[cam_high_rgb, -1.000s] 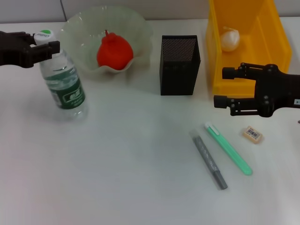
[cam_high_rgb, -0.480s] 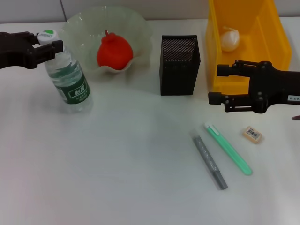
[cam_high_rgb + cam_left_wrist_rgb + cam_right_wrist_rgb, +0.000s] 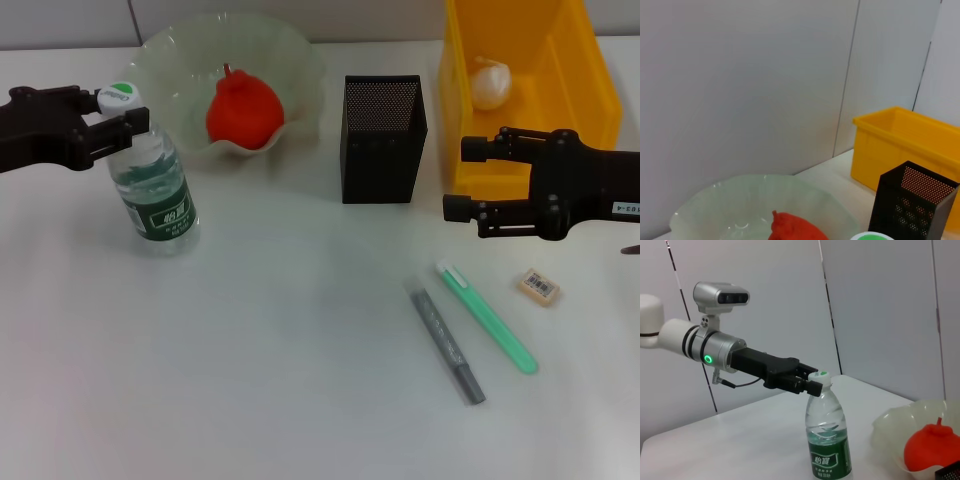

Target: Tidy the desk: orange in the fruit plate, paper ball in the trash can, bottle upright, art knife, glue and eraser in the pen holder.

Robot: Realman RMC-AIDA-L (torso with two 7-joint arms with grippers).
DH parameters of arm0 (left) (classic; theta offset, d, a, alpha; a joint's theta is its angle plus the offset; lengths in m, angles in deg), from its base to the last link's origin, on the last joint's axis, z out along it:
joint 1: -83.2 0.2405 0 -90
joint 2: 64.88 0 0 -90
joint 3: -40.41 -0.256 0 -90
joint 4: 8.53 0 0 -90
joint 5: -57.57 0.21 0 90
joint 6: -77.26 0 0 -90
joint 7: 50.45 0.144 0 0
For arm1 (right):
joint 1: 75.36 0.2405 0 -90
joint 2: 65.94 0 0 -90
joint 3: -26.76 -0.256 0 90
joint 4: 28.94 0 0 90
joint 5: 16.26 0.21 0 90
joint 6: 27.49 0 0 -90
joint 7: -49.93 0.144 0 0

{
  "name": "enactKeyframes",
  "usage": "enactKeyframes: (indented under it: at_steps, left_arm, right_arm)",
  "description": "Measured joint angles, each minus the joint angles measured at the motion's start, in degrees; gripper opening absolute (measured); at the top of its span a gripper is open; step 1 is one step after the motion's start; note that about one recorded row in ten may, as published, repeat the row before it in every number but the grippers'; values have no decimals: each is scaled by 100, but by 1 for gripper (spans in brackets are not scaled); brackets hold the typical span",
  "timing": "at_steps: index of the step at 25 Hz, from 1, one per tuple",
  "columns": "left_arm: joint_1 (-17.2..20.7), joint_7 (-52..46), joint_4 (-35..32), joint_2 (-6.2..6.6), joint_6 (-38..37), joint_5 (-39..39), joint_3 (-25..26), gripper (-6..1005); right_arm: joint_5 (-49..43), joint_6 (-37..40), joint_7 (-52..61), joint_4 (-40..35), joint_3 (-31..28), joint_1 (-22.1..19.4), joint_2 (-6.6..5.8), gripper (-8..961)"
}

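The bottle [image 3: 155, 185] stands close to upright on the tabletop [image 3: 280, 380], its base down just in front of the fruit plate [image 3: 300, 70] and leaning only slightly. My left hand [image 3: 122, 113] is closed on its neck just under the green-and-white cap, fingers either side; I judge that grip is there to steady it until it balances, since a release with any lean could tip it. The right wrist view shows the bottle nearly upright and water settled low inside.

Elsewhere: the orange [image 3: 243, 110] lies in the fruit plate and a white paper ball [image 3: 491, 82] lies in the trash can [image 3: 560, 120], so I judge both items done. The pen holder [image 3: 383, 140] stands between plate and bin, and I cannot tell from here whether anything is in it. The art knife [image 3: 449, 345] and the glue [image 3: 488, 317] lie flat side by side, near but apart, in front of it; the eraser [image 3: 538, 286] lies to their right. My right hand [image 3: 468, 180] hovers in front of the trash can with its fingers spread and nothing held, above and behind those three items, which I take as readiness for the stationery.

The tabletop is plain white and matte. Behind it runs a pale panelled wall with thin vertical seams
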Motion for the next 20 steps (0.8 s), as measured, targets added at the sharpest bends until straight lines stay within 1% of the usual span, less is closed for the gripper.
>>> enactKeyframes:
  at_steps: [7, 12, 15, 16, 17, 18, 19, 20]
  left_arm:
    - [201, 365, 24, -8, -15, -233, -76, 468]
    - [343, 472, -26, 13, -64, -591, -52, 704]
    - [418, 555, -69, 18, -123, -758, -29, 763]
    - [511, 646, -119, 22, -299, -986, 81, 783]
    - [526, 663, -119, 22, -346, -1037, 123, 782]
    - [600, 820, -62, 22, -672, -1291, 357, 782]
    - [600, 820, -62, 22, -672, -1291, 357, 781]
    - [619, 969, 25, 23, -900, -1432, 500, 781]
  right_arm:
    - [0, -16, 0, 0, 8, -33, 8, 832]
    - [-1, 20, 26, 0, 9, -32, 3, 832]
    - [0, 29, 30, 0, 9, -23, 1, 832]
    - [0, 29, 31, 0, 8, -22, 1, 831]
    - [0, 27, 33, 0, 8, -21, 0, 831]
    - [-1, 19, 41, 0, 8, -14, 0, 831]
    - [-1, 19, 41, 0, 8, -14, 0, 831]
    - [-1, 20, 56, -3, 8, -10, 0, 831]
